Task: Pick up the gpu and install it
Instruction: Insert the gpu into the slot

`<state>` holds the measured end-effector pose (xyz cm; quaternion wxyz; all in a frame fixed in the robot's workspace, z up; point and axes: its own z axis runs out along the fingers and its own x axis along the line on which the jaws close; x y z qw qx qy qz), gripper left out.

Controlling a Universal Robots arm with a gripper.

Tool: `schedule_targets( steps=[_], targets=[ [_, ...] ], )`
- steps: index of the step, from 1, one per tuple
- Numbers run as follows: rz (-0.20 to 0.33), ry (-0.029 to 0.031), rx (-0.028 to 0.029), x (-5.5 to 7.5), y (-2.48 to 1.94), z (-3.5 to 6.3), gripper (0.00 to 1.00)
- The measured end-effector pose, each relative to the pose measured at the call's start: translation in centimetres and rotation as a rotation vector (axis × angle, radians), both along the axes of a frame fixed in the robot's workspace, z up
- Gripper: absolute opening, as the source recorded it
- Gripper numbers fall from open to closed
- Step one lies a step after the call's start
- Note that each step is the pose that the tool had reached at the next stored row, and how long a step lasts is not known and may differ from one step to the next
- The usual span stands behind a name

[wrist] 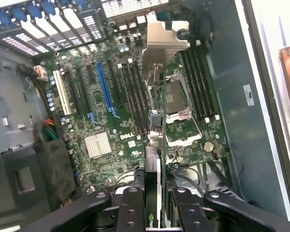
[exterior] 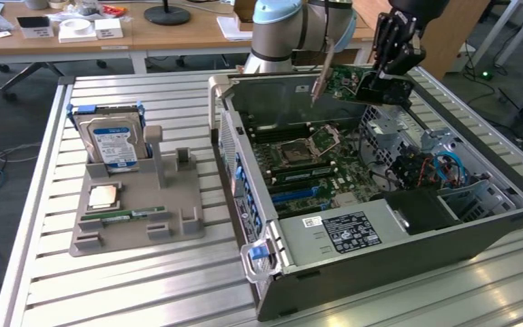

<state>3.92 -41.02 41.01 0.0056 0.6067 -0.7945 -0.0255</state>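
The gripper [exterior: 398, 65] is clenched on the gpu [exterior: 343, 79], which hangs edge-down above the motherboard [exterior: 302, 160]. Its long axis runs straight out from the jaws, with the silver bracket [wrist: 166, 41] at the far end. In the wrist view the card is edge-on, seemingly over the motherboard's memory slots and parallel to the blue expansion slot [wrist: 105, 87] off to one side; its contact edge is hidden.

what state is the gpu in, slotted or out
Out: the gripper holds the gpu above the open case, clear of the motherboard.
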Motion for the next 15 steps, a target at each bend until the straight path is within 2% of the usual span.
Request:
schedule_targets(
  steps=[12,15],
  targets=[
    [0.159,0.0,0.0,-0.01,0.0,-0.05,0.26],
    [0.174,0.0,-0.0001,-0.01,0.0,-0.05,0.26]
  ],
)
